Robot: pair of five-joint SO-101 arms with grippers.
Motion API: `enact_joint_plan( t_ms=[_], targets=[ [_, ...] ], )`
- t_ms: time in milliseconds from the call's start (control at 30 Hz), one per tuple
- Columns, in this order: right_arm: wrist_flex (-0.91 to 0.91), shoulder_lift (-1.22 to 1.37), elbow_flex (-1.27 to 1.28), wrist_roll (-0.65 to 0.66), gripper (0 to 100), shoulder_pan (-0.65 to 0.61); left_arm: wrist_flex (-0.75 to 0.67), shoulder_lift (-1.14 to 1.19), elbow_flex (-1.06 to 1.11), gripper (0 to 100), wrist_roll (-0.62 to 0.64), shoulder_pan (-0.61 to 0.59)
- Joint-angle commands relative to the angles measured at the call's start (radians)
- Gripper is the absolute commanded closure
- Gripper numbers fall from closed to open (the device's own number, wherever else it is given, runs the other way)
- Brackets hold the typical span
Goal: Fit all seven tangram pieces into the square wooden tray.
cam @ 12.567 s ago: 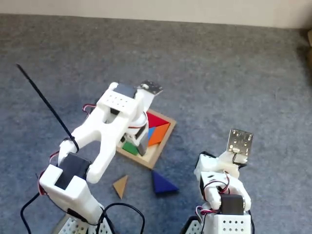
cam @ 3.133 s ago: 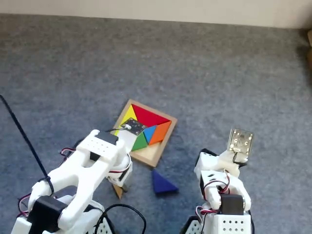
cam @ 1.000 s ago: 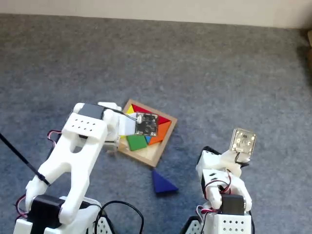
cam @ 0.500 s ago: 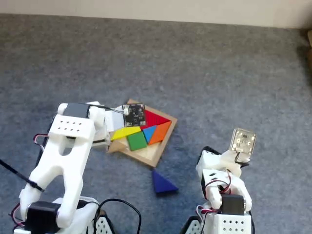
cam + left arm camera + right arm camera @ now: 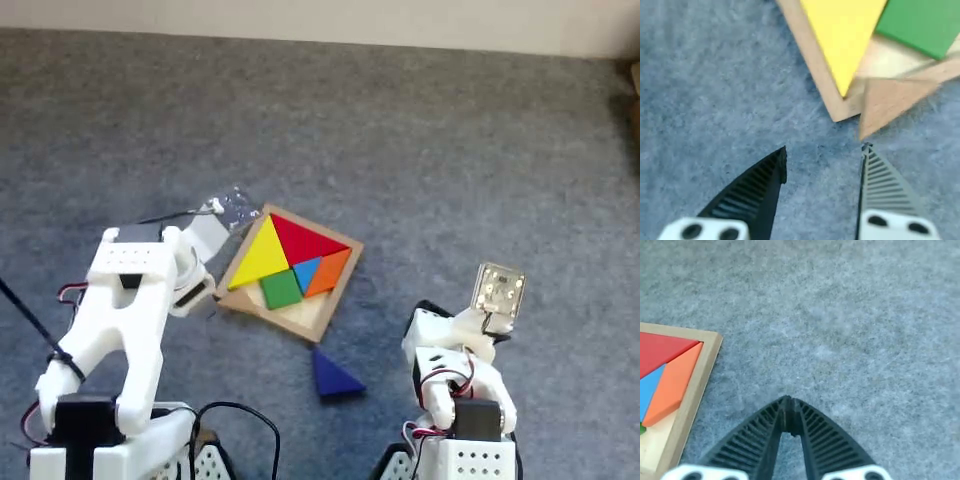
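Five pieces [image 5: 264, 262] in tray [image 5: 303, 318], blue triangle [image 5: 332, 378] outside

five pieces [image 5: 262, 256] lie in the tray [image 5: 316, 327]. a small triangle [image 5: 887, 102] sits across its corner rim, just beyond my left gripper [image 5: 822, 148]. i see a loose triangle [image 5: 333, 375] on the carpet [image 5: 450, 150] near the tray's front edge.

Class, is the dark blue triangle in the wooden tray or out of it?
Out. The dark blue triangle lies flat on the carpet, outside the wooden tray, by its near corner.
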Motion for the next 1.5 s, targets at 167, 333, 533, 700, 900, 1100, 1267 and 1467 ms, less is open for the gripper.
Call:
enact_joint_plan(
  t_ms=[167, 333, 533, 700, 900, 1100, 1267, 1467],
  targets=[
    [-0.028, -0.018, 0.12, 0.009, 99.0, 0.012, -0.091, 0.008, 0.059, 77, 0.037, -0.008],
    [-0.028, -0.018, 0.12, 0.009, 99.0, 0.012, -0.095, 0.001, 0.054, 77, 0.078, 0.007],
    [-0.028, -0.018, 0.12, 0.009, 99.0, 0.012, -0.097, 0.001, 0.053, 77, 0.176, 0.07],
    [-0.028, -0.018, 0.12, 0.009, 99.0, 0.012, -0.118, 0.001, 0.056, 77, 0.249, 0.11],
    [-0.028, -0.018, 0.12, 0.012, 99.0, 0.012, -0.135, -0.001, 0.054, 77, 0.276, 0.114],
    [-0.028, -0.018, 0.12, 0.012, 99.0, 0.012, -0.133, -0.001, 0.054, 77, 0.276, 0.116],
    [-0.028, -0.018, 0.12, 0.012, 99.0, 0.012, -0.133, -0.002, 0.053, 77, 0.29, 0.116],
    [-0.028, -0.018, 0.12, 0.012, 99.0, 0.012, -0.095, -0.047, 0.03, 77, 0.29, 0.116]
  ],
)
